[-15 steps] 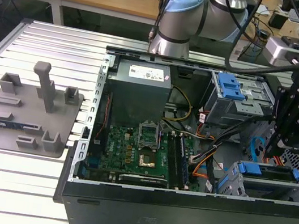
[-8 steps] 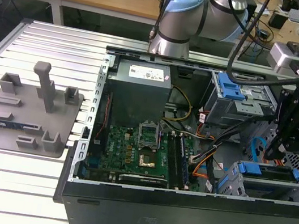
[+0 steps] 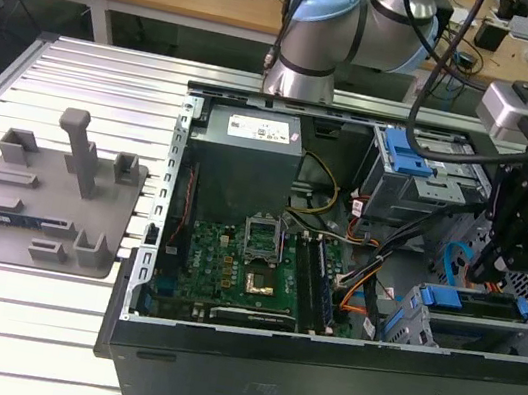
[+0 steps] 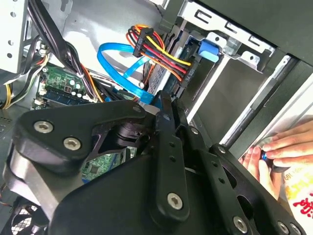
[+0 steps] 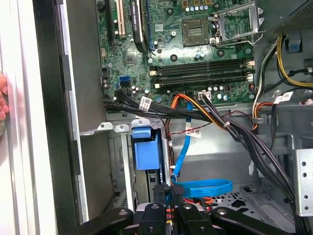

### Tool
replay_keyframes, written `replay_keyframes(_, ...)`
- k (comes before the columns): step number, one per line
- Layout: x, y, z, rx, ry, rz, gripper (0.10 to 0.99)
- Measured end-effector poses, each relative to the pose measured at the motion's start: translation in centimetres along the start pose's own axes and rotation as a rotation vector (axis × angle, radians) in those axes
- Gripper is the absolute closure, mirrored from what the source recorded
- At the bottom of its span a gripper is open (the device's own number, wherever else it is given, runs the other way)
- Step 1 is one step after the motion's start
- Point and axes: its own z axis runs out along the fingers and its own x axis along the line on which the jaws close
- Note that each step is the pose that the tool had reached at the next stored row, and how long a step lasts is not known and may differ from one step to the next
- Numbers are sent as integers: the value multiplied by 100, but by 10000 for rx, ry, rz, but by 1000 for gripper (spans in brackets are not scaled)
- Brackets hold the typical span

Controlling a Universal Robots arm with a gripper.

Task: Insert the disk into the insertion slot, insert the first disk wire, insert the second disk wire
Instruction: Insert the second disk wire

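The disk (image 3: 481, 331), standing on edge inside the insertion slot (image 3: 404, 323), directly under the gripper (image 3: 485, 272) in the exterior view. Around the disk, its grey metal frame, with the blue front tab facing the fingertips in the first wrist view (image 5: 146, 151).

Gripper (image 5: 175, 198) clenched: fingers (image 5: 161, 208) pressed close together on a small black plug (image 5: 177, 188), at the end of a blue flat cable (image 5: 203, 188). From the plug, looping away beside the fingers and then rising toward the motherboard (image 5: 195, 44), far ahead of the gripper. Plug just beside the slot's open end, near the blue tab (touching the disk or not, cannot tell).

In the second wrist view, the same blue cable (image 4: 111, 62) curving just past the fingertips. Close behind it, a bundle of red, yellow, orange and black power wires (image 4: 161, 54), ending in a black connector, near the slot.

Further from the gripper, on its far side in the exterior view, the taller bay (image 3: 406, 166) with a blue latch. All inside an open computer case (image 3: 315, 378) lying on a ribbed metal table (image 3: 11, 317).

Outside the case wall, near the gripper, a person's hands holding a small object. Well apart from the gripper, beyond the case, a grey fixture plate (image 3: 41, 196) on the table.
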Motion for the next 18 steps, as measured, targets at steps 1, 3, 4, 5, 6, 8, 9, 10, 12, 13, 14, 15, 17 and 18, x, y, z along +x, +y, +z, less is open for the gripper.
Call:
replay_keyframes(1,7,-2,1,0,-33,-10,925)
replay_keyframes(3,18,-4,2,-3,-110,-32,925)
replay_keyframes(4,22,-5,3,-4,-150,-47,925)
replay_keyframes(5,25,-7,4,-5,-188,-63,925)
replay_keyframes(6,30,-7,5,-5,-226,-79,925)
replay_keyframes(8,46,-9,6,-6,-260,-89,925)
replay_keyframes(9,47,-8,6,-6,-260,-89,925)
replay_keyframes(10,48,-8,6,-6,-260,-88,925)
replay_keyframes(12,65,-11,7,-6,-260,-90,925)
replay_keyframes(13,87,-16,10,-6,-263,-92,925)
replay_keyframes(14,99,-18,11,-6,-263,-93,925)
replay_keyframes(15,109,-21,13,-6,-263,-94,925)
replay_keyframes(17,114,-26,17,-6,-265,-94,925)
replay_keyframes(18,114,-31,19,-6,-262,-94,925)
